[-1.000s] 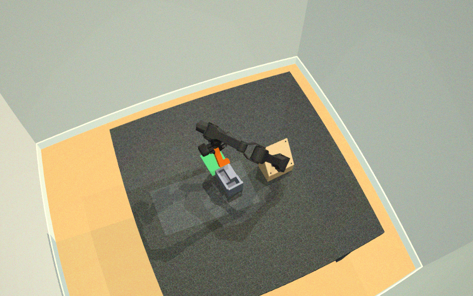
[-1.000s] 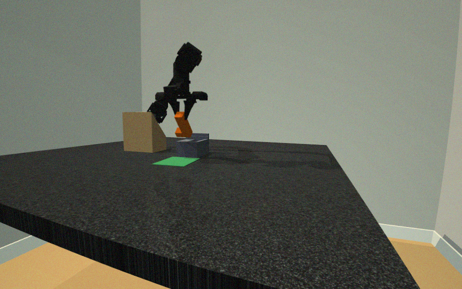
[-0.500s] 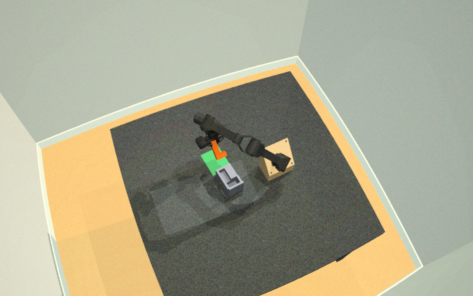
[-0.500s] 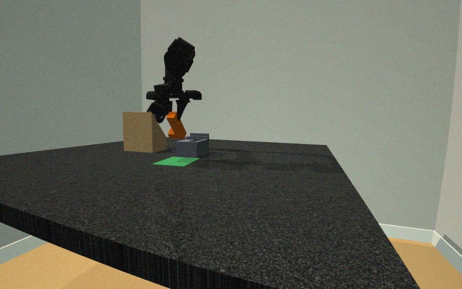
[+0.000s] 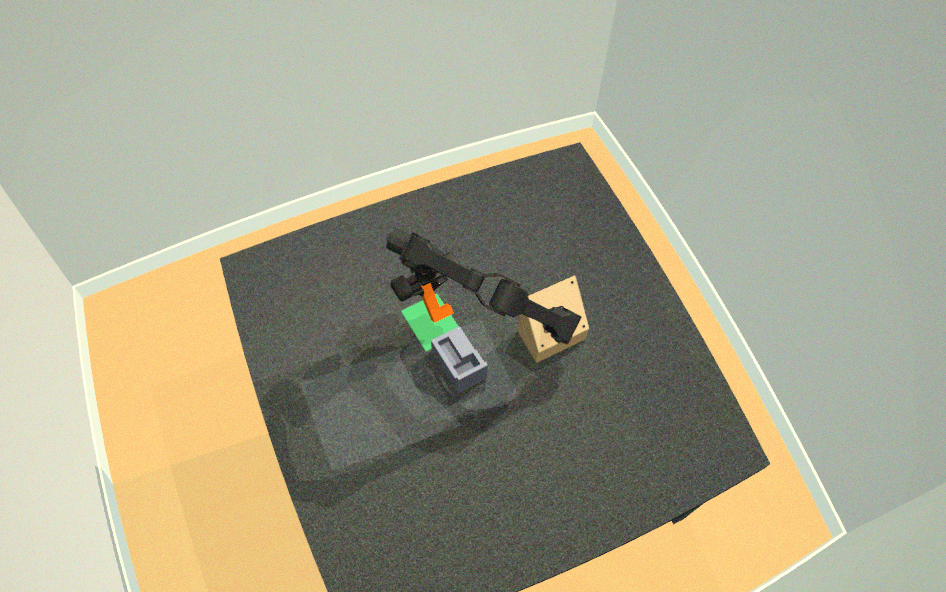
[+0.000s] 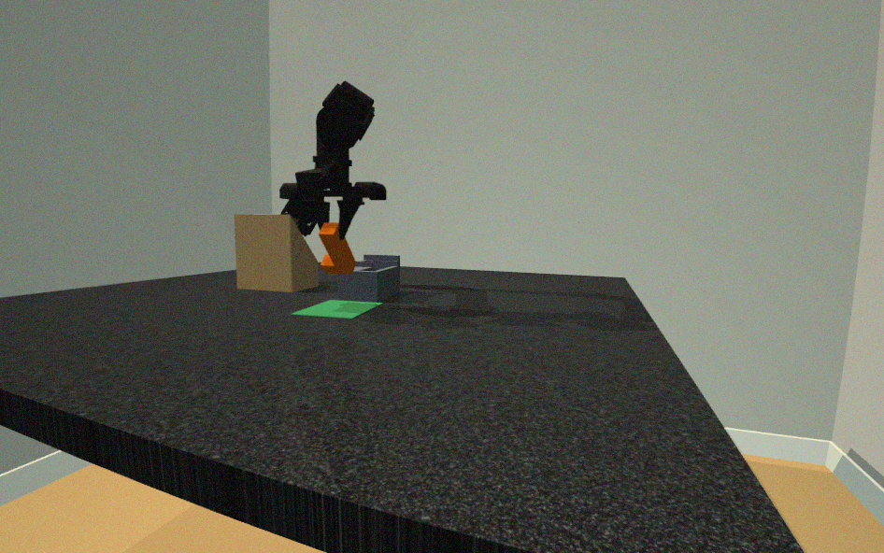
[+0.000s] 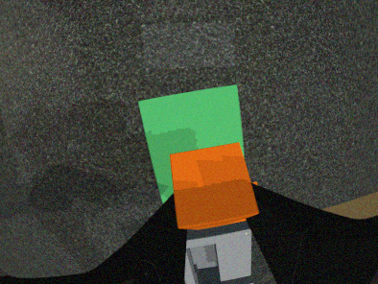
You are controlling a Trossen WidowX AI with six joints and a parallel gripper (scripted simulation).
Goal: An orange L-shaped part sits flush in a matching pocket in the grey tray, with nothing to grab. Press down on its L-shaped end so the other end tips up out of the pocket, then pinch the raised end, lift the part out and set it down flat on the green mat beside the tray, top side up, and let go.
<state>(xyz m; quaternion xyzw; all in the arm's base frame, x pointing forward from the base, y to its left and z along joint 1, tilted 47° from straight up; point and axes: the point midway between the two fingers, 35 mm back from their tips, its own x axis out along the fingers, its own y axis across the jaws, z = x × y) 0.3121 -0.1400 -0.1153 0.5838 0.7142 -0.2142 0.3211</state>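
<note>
1. From my station I see the gripper clamped on the top end of the orange L-shaped part, with one dark finger on each side of it
2. The part hangs below the fingers, tilted, its foot end lowest and clear of the table
3. In the top view the orange L-shaped part hangs over the far edge of the green mat, on the side away from the grey tray
4. The tray's L-shaped pocket is open, with no part in it
5. In the exterior view the part's low end appears in front of the grey tray and above the table, while the green mat lies flat nearer the camera; how high the part hangs over the mat I cannot tell from this angle
6. My wrist camera looks down past the orange block: the green mat lies beyond it and the grey tray sits below it in the frame
7. The arm reaches out from the tan wedge-shaped pedestal, which stands beside the tray
</note>
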